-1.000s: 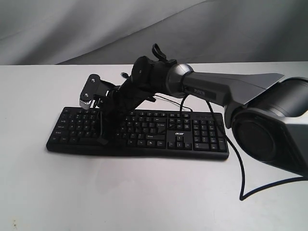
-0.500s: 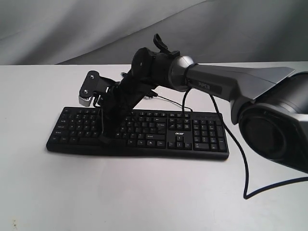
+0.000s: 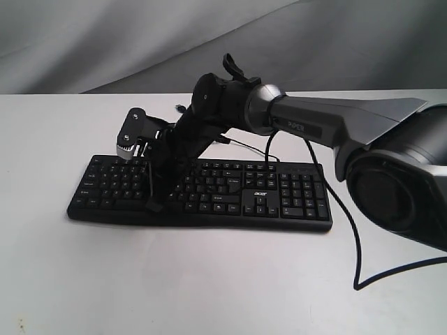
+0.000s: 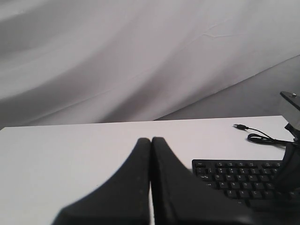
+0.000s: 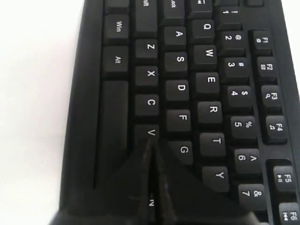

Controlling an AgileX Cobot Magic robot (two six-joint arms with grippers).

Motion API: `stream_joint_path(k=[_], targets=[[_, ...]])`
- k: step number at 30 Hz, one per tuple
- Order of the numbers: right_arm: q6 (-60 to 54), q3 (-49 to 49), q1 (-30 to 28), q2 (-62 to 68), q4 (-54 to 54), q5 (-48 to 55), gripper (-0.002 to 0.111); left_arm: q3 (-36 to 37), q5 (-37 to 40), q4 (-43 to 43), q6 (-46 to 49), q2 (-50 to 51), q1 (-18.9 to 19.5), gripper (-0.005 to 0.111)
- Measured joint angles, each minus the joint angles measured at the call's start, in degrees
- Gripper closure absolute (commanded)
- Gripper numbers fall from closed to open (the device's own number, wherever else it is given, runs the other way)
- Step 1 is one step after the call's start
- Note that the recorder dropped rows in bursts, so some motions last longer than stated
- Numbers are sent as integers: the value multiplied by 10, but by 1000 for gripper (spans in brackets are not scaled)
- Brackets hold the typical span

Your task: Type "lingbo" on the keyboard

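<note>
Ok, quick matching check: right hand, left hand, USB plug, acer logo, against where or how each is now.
1 right hand
2 left hand
3 USB plug
4 acer logo

A white, above the arrow keys
B shut, clear of the keyboard
C shut, tip by the V key
D on the table behind the keyboard

Pairs: 1-C, 2-B, 3-D, 4-A

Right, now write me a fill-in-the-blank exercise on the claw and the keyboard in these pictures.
1. The right claw is ___, its fingers pressed together.
2. In the right wrist view, the letter key just past its tips is ___.
3. The keyboard lies on a ___ table.
4. The logo on the keyboard reads ___.

Missing words: shut; V; white; acer.
</note>
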Motion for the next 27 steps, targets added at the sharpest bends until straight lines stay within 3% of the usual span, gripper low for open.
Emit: stream_joint_path(k=[27], targets=[[32, 30, -58, -35, -32, 7, 108, 0, 0, 0, 0, 0, 0, 106]])
